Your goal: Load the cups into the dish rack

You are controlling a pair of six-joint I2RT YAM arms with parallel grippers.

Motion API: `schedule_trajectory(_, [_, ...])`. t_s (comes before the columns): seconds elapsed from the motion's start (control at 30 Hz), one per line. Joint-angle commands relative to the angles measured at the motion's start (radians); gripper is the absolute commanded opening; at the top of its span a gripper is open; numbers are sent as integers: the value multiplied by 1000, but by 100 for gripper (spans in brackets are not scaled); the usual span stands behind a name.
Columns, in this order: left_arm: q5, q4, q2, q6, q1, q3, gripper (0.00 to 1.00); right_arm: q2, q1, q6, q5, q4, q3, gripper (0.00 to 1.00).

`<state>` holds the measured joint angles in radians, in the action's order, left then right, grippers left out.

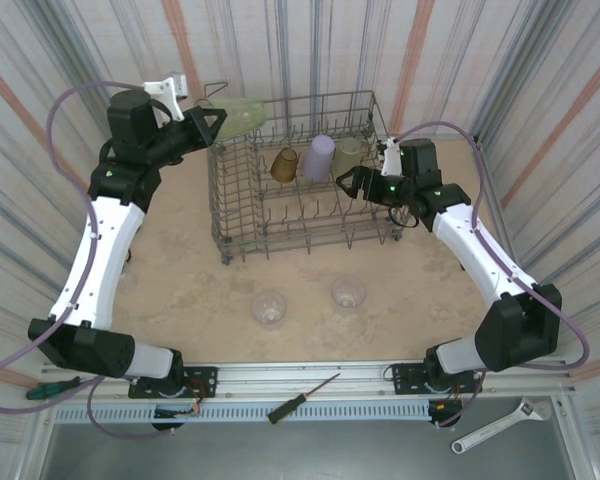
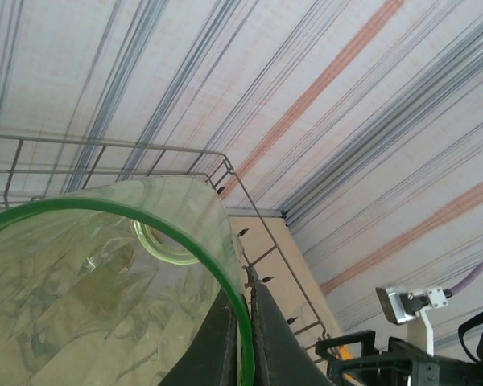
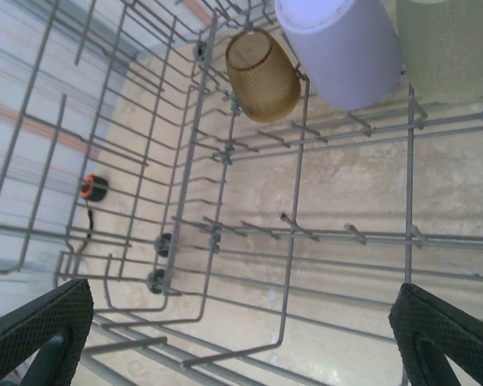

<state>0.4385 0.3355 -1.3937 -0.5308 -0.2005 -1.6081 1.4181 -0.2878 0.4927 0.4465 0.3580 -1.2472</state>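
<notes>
**Green cup at the rack's back corner, not in yet**

Left fingers [image 2: 274, 346] are clamped together on the rim of the green cup [image 2: 105, 297], one inside the lip and one outside. From the overhead view that cup [image 1: 242, 113] is up in the air and tipped roughly onto its side, right at the far-left corner of the rack [image 1: 220, 200], well above the top wire. It isn't seated on anything.

So I'd say the step in hand is the carry-in for this cup. The next move would be to bring it further over the rack, turn the mouth downward, and lower it between the tines [image 3: 298, 229] before letting go. The near rows look free. The top wire sits well below the cup, so I wouldn't need to lift clear of it first.

Right fingers [image 3: 40, 326] are spread wide with nothing between them, hanging over the right side of the rack and looking down into it.

Already in the back row are an amber cup [image 1: 284, 164], a lilac cup [image 1: 320, 157] and a pale cup [image 1: 348, 153]. Two clear cups [image 1: 269, 306] sit on the desk [image 1: 180, 280] in front of the rack, well apart from both arms. My guess is the right arm is free to fetch one.
</notes>
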Motion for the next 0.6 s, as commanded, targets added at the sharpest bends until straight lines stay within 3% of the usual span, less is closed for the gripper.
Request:
schedule_trajectory(0.0, [40,-159,7,-31,-18,69,0,31,19,45,88,-52,-26,99])
schedule_trajectory(0.23, [98,-294,7,-89,-20,167,0,64,72,139,228,-207,9,99])
schedule_trajectory(0.57, [183,-500,7,-175,-20,281,0,72,87,265,282,-418,74,99])
